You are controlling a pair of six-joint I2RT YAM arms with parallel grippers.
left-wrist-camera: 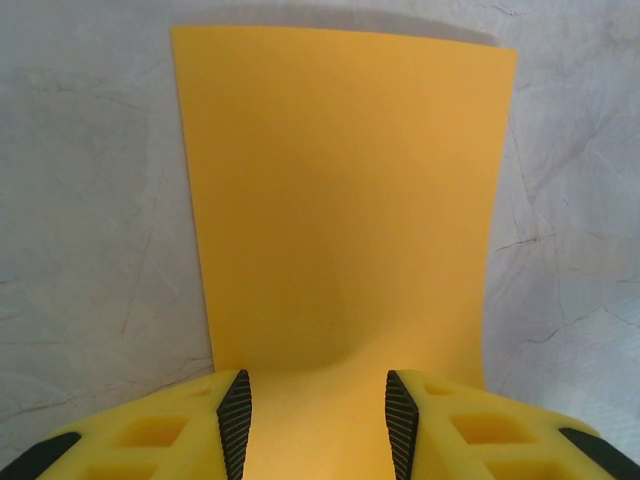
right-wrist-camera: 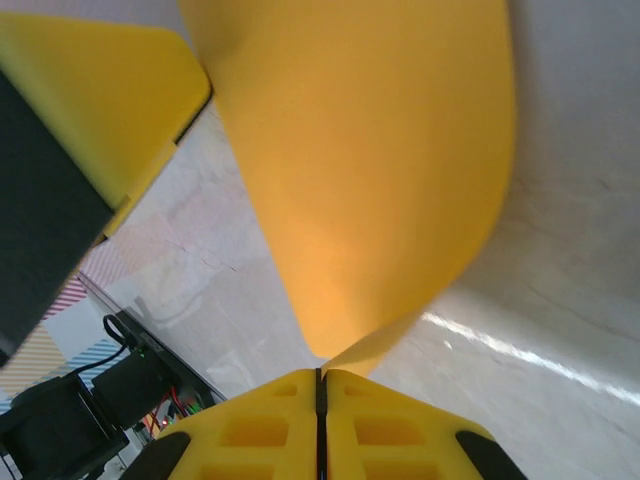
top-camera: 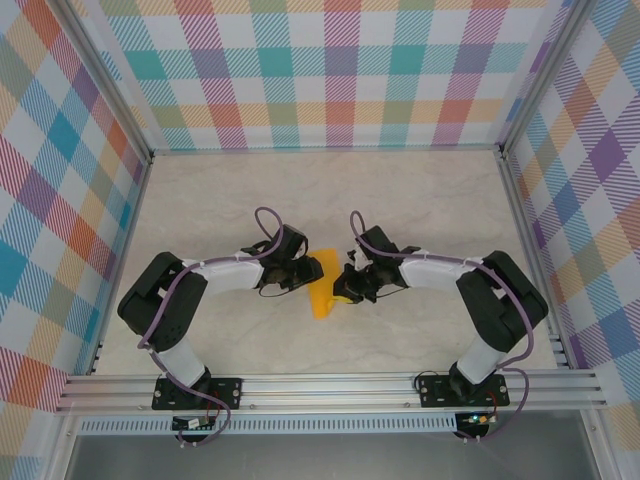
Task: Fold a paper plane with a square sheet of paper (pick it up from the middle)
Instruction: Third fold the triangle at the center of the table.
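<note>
Right wrist view: the square sheet of paper [right-wrist-camera: 350, 150], bowed above the table [right-wrist-camera: 560, 300], is clamped at one edge by the right end effector [right-wrist-camera: 321, 385], the left end effector [left-wrist-camera: 318, 420] being part open over the sheet, presumably to steady the fold.

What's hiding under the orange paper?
The pale marbled table lies beneath the orange paper and shows all around its edges. The patch directly under the sheet is covered, so I can't see it.
</note>
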